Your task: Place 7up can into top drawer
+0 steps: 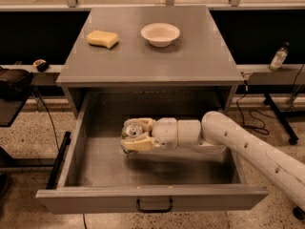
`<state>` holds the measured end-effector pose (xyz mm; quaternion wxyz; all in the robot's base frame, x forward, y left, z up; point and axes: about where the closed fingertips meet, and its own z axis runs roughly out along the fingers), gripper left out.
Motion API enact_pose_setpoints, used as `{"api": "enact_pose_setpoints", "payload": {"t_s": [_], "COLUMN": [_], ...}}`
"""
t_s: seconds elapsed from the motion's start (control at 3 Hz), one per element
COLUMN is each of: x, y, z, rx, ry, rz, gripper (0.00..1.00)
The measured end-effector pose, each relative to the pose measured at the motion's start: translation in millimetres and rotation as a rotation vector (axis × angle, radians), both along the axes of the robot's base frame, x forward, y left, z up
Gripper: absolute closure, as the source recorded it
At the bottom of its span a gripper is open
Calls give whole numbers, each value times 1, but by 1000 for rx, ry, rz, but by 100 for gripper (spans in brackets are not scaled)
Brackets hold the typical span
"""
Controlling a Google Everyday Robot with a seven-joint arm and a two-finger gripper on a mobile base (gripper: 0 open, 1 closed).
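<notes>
The top drawer [86,168] is pulled wide open, its black handle [154,205] at the front centre. My gripper [134,135] has reached down inside it from the right, low over the drawer floor. Its fingers are opening around the 7up can [132,131], whose shiny top shows between the pale fingers. The can is left of the drawer's middle, close to the floor; I cannot tell whether it touches.
A yellow sponge [102,38] and a white bowl [160,34] sit on the cabinet top [190,56]. A plastic bottle [278,57] stands on a ledge at the right. A black case [14,82] sits at the left; cables lie on the floor.
</notes>
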<state>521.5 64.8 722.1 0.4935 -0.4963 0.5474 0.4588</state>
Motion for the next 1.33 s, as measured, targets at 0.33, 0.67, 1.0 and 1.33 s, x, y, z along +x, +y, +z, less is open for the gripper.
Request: {"api": "enact_pose_setpoints", "payload": {"t_s": [0.33,0.67,1.0,1.33], "x": [0,0,-3,-3], "y": [0,0,2,0], "z": [0,0,-18,-23], "rx": [0,0,-107,-142], "ry": [0,0,38,60], "rz": [0,0,3,-1], "gripper": [35,12,0,0]}}
